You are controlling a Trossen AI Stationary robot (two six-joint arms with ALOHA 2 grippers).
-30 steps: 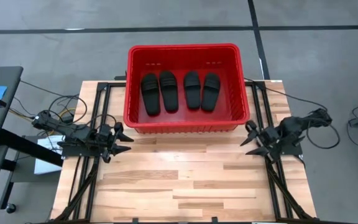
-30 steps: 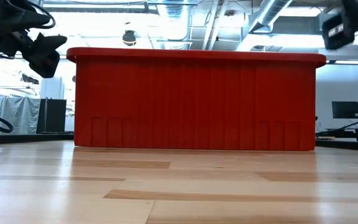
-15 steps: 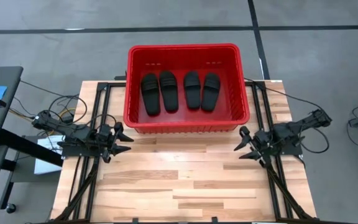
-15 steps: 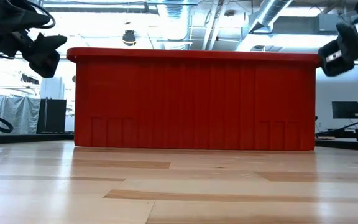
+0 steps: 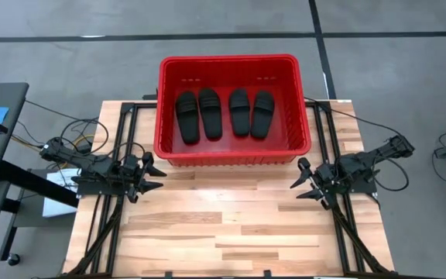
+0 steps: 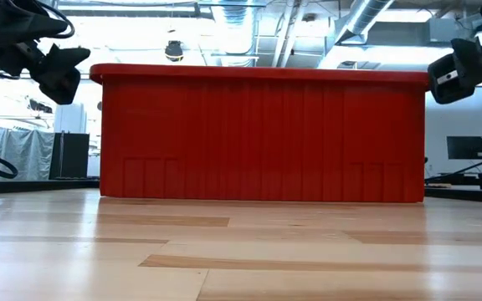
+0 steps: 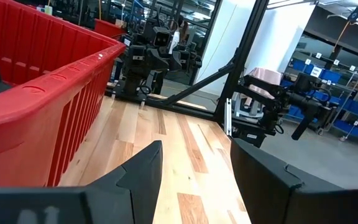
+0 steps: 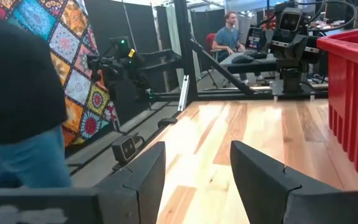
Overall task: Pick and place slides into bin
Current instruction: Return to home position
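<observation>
Four slides (image 5: 211,112) lie abreast in the bin (image 5: 227,58) — homing step — while left gripper (image 5: 157,174) and right gripper (image 5: 296,176), both spread and empty, flank its near corners; seemingly only parking is left to do.

A grey concrete floor (image 5: 68,70), crossed by 2 dark lines (image 5: 68,37), surrounds the light wood table (image 5: 231,225). Silver ceiling ducts (image 6: 366,18) run beneath bright lights. A patterned quilt (image 8: 73,46) hangs at one side, and blue storage bins (image 7: 353,78) fill shelves.
</observation>
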